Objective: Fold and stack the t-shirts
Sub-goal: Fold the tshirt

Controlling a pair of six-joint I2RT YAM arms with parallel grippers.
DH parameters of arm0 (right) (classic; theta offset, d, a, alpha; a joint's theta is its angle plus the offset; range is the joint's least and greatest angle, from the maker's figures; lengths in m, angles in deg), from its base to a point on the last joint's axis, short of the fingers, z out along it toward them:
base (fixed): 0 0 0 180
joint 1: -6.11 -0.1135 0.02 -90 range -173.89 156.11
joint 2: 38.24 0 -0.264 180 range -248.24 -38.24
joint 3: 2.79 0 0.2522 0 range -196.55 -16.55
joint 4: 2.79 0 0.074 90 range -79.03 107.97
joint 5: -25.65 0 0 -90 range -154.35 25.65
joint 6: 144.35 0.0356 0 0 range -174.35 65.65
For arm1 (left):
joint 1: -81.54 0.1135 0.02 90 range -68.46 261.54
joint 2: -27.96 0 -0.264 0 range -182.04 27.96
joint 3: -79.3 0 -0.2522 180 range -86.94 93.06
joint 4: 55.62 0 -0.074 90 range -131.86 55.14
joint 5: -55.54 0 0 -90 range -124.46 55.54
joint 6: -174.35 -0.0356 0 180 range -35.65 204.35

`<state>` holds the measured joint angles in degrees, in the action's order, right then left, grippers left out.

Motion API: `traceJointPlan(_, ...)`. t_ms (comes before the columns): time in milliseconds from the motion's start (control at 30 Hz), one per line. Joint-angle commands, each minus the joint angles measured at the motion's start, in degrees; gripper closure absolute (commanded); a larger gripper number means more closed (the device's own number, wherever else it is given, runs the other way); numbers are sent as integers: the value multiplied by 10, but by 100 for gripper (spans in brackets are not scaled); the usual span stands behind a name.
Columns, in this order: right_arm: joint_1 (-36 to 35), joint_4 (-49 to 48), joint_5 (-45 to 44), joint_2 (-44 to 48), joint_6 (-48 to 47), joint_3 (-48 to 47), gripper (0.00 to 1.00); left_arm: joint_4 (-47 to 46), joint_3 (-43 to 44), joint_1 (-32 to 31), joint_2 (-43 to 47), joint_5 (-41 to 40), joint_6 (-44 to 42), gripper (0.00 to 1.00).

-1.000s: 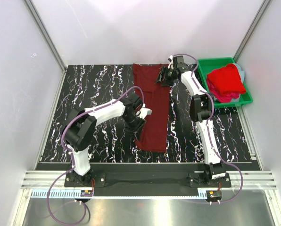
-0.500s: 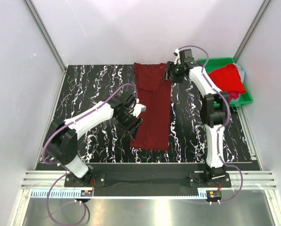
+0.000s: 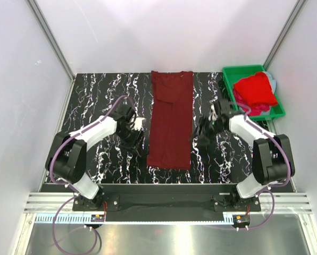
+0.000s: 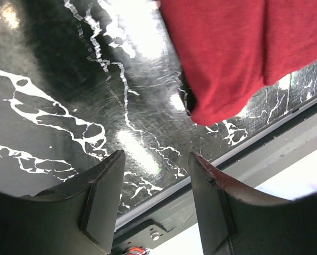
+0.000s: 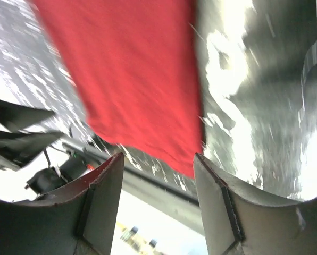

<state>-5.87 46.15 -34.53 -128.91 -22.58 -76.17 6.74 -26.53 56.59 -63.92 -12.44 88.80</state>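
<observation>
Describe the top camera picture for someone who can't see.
A dark maroon cloth t-shirt lies folded in a long strip on the black marbled table between the left arm and right arm. A green plastic bin holds bright red cloth shirts.

The left claw [image 4: 156, 159] hangs over the black, white-veined table [image 4: 57, 69], its two dark fingers [image 4: 102, 202] spread apart with only bare tabletop between them. Ahead and to the right lies a red t-shirt [image 4: 227, 53], flat on the table, one rounded corner pointing toward the claw without touching it. Past the table's edge runs a grey metal rail [image 4: 265, 154].
</observation>
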Motion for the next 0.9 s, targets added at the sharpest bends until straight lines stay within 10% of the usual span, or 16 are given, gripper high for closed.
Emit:
traceJointPlan(0, 3, -24, 45, 54, 46, 64, 38, -42, -22, 15, 16, 66, 19, 44)
traceJointPlan(867, 7, -120, 74, -5, 92, 209, 43, -119, -27, 15, -99, 152, 112, 49)
